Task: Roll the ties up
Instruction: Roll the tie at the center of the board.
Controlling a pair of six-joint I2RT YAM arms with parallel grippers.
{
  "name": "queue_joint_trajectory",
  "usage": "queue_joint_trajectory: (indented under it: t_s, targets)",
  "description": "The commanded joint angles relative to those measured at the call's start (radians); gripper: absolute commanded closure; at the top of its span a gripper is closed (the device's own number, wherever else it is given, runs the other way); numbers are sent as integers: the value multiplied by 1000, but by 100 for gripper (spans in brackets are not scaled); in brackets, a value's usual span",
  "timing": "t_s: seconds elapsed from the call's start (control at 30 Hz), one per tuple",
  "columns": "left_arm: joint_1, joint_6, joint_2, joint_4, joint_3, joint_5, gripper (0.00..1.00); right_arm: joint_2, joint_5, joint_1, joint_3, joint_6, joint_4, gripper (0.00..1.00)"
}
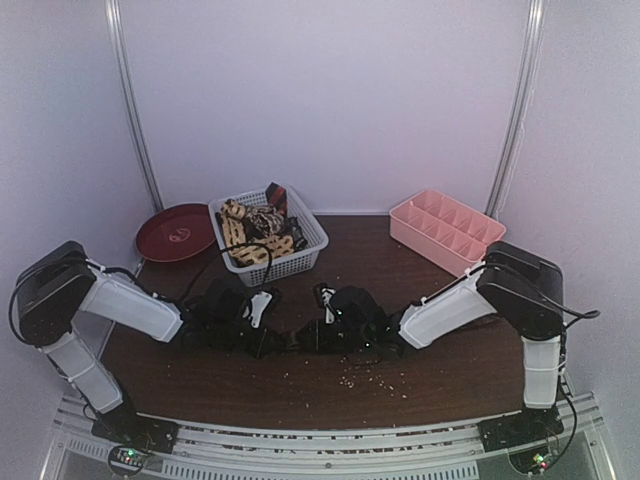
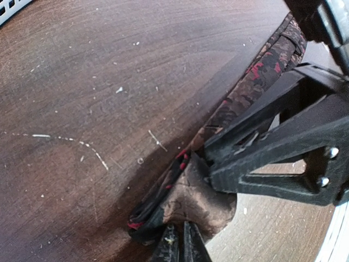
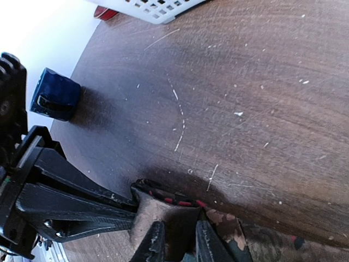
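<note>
Seen from above, the two arms meet low over the middle of the table (image 1: 430, 350). The left claw (image 1: 268, 312) and right claw (image 1: 325, 310) are nose to nose, with a dark tie (image 1: 298, 340) lying flat between and beneath them. Its long axis runs crosswise, from one arm's side toward the other. The other ties (image 1: 250, 225) sit heaped in the basket (image 1: 290, 262), well apart at the far side. In the left wrist view, that claw's own fingers are drawn together to a sliver, pinching the folded end of the tie where the brown lining shows. From there the red-flecked strip runs up and away to the right, passing under the right claw, whose tips press on the same fold from the other side. In the right wrist view, the lining sits between its two fingers, so this claw looks clamped on the fabric too. The left claw's tips touch the fold from the left, and the rest of the tie trails off low to the right. A blue mug (image 3: 54, 94) stands well clear. Both claws sit at the one end and all the free length lies on the right arm's side, so I judge the roll must travel along the strip that way.
</note>
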Motion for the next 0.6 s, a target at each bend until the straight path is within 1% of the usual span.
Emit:
queue_joint_trajectory:
  t_s: [0.0,0.2,0.3,0.4,0.57]
  targets:
    - [-8,-7,33,1,-2,-20,92,-50,45,8,25,-8,-74,78]
    - [-8,-5,38,-7,1,-20,92,-22,47,26,75,-8,-107,78]
    - [-7,-4,36,-16,2,-23,92,-3,61,29,102,-14,-156,78]
    - [-8,-12,24,-35,5,-24,91,14,86,30,113,-27,-210,81]
    - [-7,-61,-45,-115,20,-95,91,31,89,29,82,-39,-202,85]
